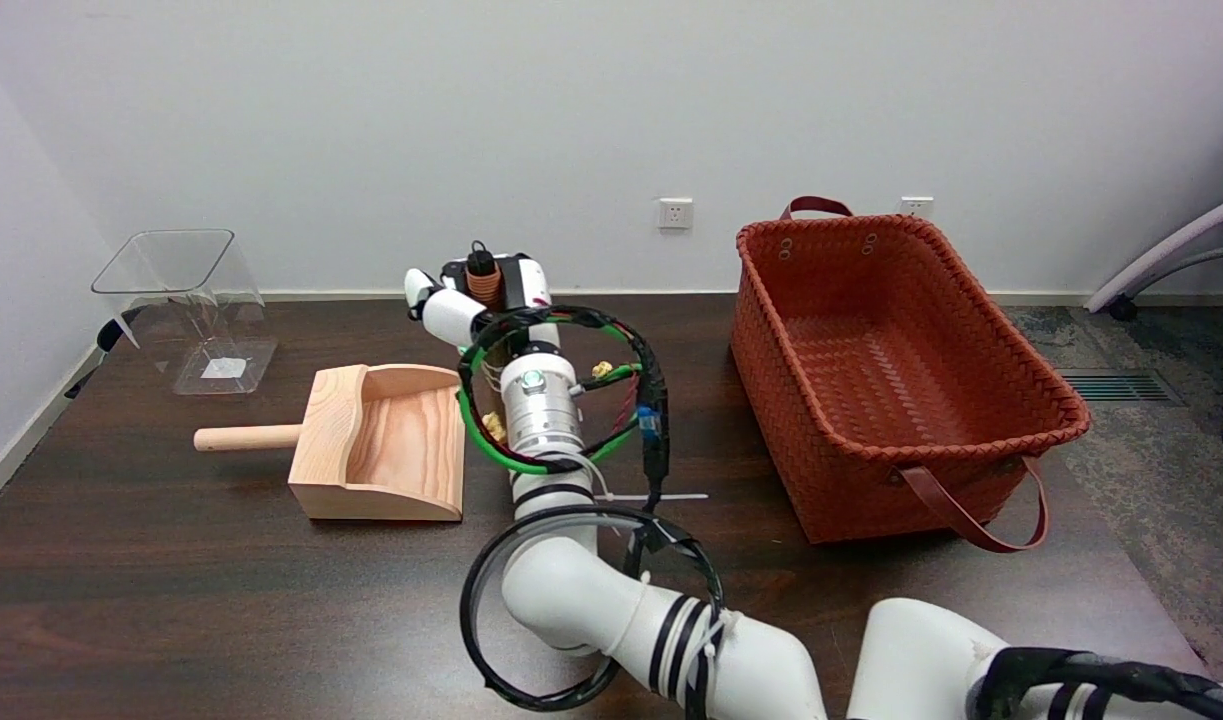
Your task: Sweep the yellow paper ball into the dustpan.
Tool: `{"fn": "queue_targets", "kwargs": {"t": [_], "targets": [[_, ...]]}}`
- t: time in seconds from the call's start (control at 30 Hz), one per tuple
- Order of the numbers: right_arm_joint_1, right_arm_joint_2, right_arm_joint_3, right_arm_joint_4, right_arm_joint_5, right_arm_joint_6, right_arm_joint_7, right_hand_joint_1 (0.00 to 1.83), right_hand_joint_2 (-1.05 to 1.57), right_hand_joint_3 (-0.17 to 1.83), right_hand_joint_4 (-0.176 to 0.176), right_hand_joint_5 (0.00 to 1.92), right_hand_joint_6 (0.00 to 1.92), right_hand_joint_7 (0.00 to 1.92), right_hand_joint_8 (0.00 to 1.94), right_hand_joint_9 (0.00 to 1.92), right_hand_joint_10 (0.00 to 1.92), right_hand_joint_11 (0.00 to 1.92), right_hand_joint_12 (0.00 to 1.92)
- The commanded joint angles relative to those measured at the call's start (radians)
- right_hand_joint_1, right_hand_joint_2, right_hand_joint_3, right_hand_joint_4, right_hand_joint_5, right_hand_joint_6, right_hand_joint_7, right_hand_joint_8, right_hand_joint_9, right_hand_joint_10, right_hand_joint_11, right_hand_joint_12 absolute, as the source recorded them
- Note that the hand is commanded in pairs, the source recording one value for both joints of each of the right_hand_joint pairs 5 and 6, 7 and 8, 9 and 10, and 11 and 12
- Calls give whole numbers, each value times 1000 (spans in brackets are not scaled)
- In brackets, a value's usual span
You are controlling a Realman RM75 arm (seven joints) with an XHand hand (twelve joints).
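The wooden dustpan (381, 445) lies left of centre, its round handle (246, 437) pointing left and its open mouth facing right. My right hand (476, 295) is just beyond the pan's right rear corner. It grips a brown ribbed brush handle (484, 282) with a black loop on top. The wrist and its cables hide the brush's lower end. Bits of the yellow paper ball (495, 427) peek out by the wrist, close to the pan's mouth. Another yellow scrap (601, 370) shows to the wrist's right.
A large orange woven basket (1011, 440) with leather handles fills the table's right side. A clear plastic bin (186, 310) stands at the back left. My right arm (611, 600) crosses the table's front centre.
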Motion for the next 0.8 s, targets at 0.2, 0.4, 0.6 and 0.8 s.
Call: {"fn": "queue_targets", "kwargs": {"t": [0.2,0.4,0.6,0.8], "targets": [[110,-77,-3,148,21,-68,273,1292,1181,540,0,1920,1920,1920,1920,1920,1920,1920,1920],[116,-78,-5,151,21,-85,356,1283,1179,540,0,1920,1920,1920,1920,1920,1920,1920,1920],[108,-75,-1,143,21,-85,389,1275,1179,541,0,1920,1920,1920,1920,1920,1920,1920,1920],[107,-62,-6,107,13,-87,391,1268,1183,545,0,1920,1920,1920,1920,1920,1920,1920,1920]]}}
